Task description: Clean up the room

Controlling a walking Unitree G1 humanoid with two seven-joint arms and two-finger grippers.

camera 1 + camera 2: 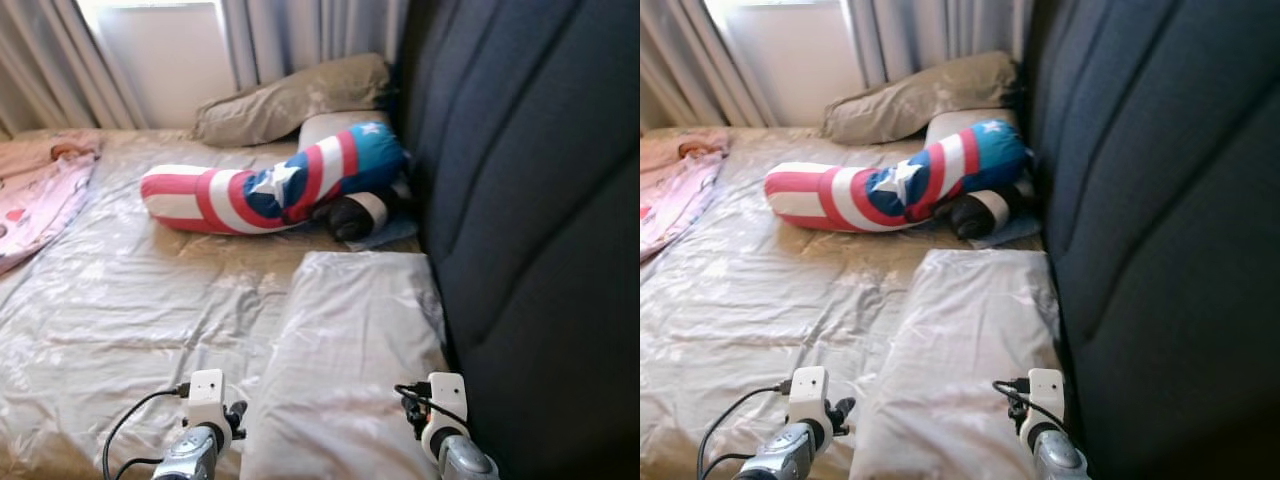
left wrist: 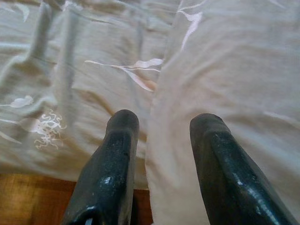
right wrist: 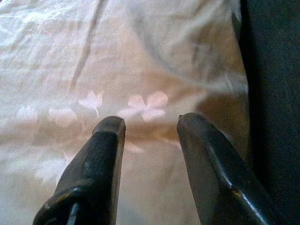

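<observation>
I've got both arms low over the near pillow — left gripper wide at its edge, right gripper wide above it, holding nothing. Beyond that pillow lies the star-striped bolster, likely needing straightening.

A bed with a shiny beige sheet filled the room's near side — its dark padded headboard rose along the right. Grey curtains framed a bright window beyond, and wooden floor showed below the mattress edge.
</observation>
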